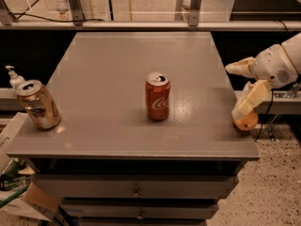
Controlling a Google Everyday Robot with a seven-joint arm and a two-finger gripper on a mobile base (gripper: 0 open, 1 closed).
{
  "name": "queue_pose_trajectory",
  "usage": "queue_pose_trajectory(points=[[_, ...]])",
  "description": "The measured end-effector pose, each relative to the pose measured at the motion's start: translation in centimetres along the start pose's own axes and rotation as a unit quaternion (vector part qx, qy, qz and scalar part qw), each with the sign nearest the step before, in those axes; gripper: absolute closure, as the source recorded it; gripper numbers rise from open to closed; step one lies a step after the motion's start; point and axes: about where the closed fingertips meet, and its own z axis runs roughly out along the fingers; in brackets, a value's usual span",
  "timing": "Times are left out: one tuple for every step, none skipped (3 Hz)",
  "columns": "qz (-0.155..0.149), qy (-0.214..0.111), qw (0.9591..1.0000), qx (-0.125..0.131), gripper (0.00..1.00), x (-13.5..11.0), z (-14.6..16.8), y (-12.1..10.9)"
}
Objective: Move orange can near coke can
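Pincer (232,91) is at the table's (117,135) edge, by the front corner, released, w/ fingers spread wide and nothing btwn them. Orange sits right under its lower finger, apparently touching, at the table rim. Coke can (158,97) stands upright well apart from pincer, mid-table; dented gold can (37,105) is farthest from it, at the opposite edge.

Grey table (117,79) carries coke can (157,97) centrally, dented can (38,104) front-left, orange at right edge under the gripper (233,92).
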Motion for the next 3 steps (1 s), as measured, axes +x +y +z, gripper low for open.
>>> queue_pose_trajectory(points=[[0.009, -0.001, 1.0, 0.0, 0.0, 0.6, -0.9, 0.5], [0.026, -0.001, 0.9996, 0.002, 0.0, 1.7, -1.9, 2.0], [0.037, -0.007, 0.9993, -0.003, 0.0, 2.4, -2.1, 4.0]])
